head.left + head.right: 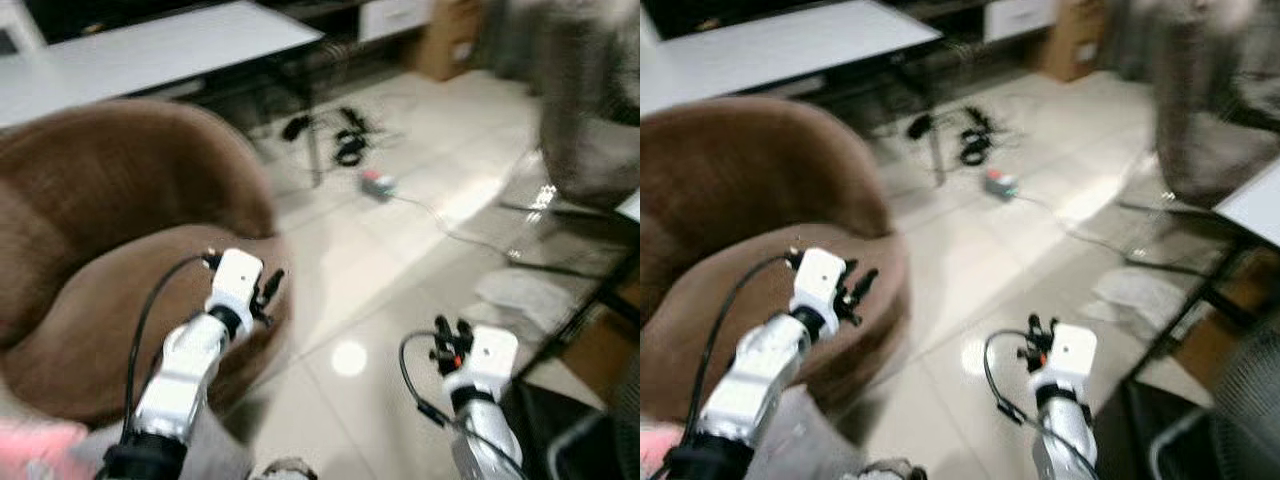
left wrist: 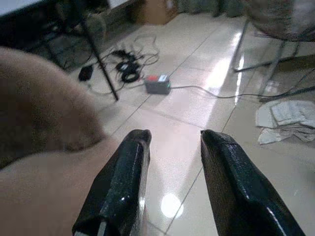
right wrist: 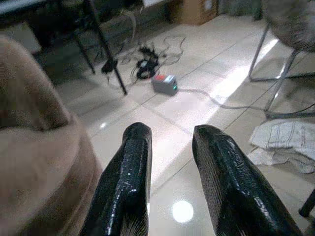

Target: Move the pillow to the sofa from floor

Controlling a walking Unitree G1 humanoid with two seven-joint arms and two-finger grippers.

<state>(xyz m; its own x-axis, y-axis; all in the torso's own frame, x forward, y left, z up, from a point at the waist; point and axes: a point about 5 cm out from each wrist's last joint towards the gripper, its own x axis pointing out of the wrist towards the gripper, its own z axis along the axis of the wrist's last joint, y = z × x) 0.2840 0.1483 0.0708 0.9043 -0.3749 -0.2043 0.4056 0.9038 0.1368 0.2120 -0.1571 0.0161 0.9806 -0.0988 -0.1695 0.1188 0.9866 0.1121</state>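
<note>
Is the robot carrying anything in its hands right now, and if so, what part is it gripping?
Nothing is held. The left hand and the right hand both have their fingers apart, with just floor between them, beside the brown sofa.

Both eye views are blurred. The brown sofa [image 1: 110, 250] is cut off by the left edge, and the left arm hides part of its seat. A pink thing [image 1: 35, 450] at the lower left corner is cropped and too smeared to identify. The upper right is a blur.
</note>
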